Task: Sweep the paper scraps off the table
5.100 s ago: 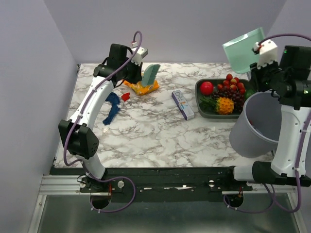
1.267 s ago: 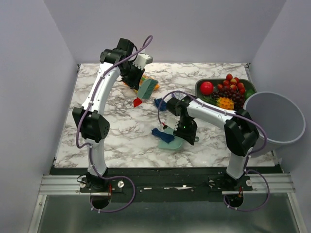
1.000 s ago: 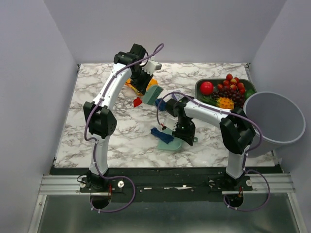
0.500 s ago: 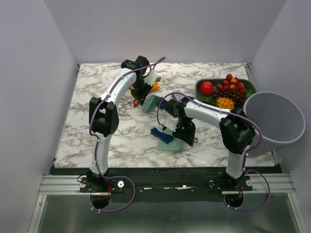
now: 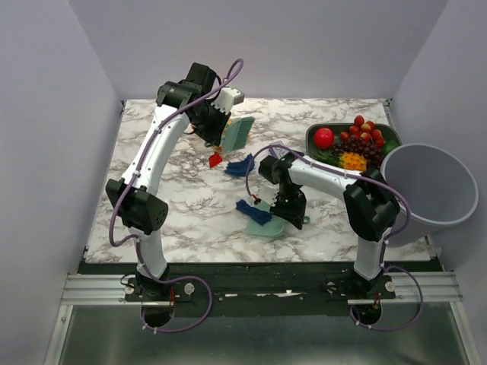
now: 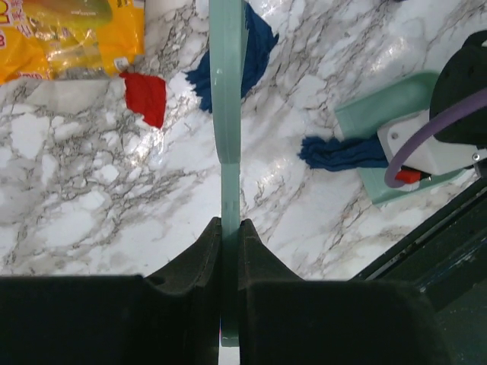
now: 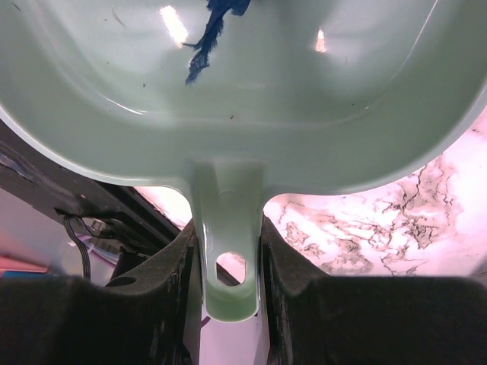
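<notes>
The sweep looks about half done. One blue scrap (image 5: 253,212) lies across the pan's (image 5: 268,226) lip, near the middle of the tabletop's (image 5: 190,205) near edge. A second blue scrap (image 5: 240,166) and a red scrap (image 5: 216,160) lie loose further back, toward the far edge and well apart from the pan.

The left gripper (image 6: 230,228) is pinched tight on the brush's (image 6: 228,114) thin handle. The brush head sits on the far side of the two loose scraps (it seems lifted, though I cannot tell for sure). The right gripper (image 7: 226,255) clamps the pan's flat handle, which has a hanging hole.

As I judge it, the next move is to set the bristles down behind the red and blue scraps and draw them toward the near edge into the pan, while the pan's lip stays flat on the top.

The scraps are thin, creased paper, light enough to skip or flutter. The blue ones are long and crumpled, the red one small and nearly flat. Brush and pan are smooth, glossy mint plastic, and the pan is a shallow scoop. The top is slick, glossy marble-print. A crinkly orange snack bag (image 6: 61,38) lies just beside the red scrap.
</notes>
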`<control>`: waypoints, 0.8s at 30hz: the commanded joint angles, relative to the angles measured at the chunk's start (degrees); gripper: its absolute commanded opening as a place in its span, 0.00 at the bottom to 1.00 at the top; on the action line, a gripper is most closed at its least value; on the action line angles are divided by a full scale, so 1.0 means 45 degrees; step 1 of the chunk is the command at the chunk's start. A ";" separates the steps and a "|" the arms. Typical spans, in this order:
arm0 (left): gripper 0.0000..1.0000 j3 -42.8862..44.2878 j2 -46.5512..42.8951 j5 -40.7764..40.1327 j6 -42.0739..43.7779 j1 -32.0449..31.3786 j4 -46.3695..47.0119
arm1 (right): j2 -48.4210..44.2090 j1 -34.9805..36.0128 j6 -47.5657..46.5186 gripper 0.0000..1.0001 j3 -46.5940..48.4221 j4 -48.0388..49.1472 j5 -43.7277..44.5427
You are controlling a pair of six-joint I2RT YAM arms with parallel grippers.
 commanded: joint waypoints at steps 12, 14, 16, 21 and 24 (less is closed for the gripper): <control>0.00 0.0266 0.2977 0.0328 0.0145 0.0011 0.0053 | -0.1319 -0.0034 0.0108 0.01 -0.0930 0.0680 0.1139; 0.00 -0.0593 0.2723 0.0367 0.0242 0.0031 0.0092 | -0.1223 -0.0132 0.0166 0.01 -0.0911 0.0602 0.1139; 0.00 -0.1682 0.2137 0.0367 0.0243 0.0011 0.0267 | -0.1047 -0.0172 0.0186 0.01 -0.0911 0.0621 0.0848; 0.00 -0.2665 0.0168 0.1263 0.0263 0.0031 0.0249 | -0.0130 -0.0191 0.0517 0.01 -0.0404 0.0524 0.0456; 0.00 -0.2627 -0.0848 0.2124 0.0126 0.0031 0.0229 | 0.0163 -0.0191 0.0673 0.01 -0.0013 0.0504 0.0260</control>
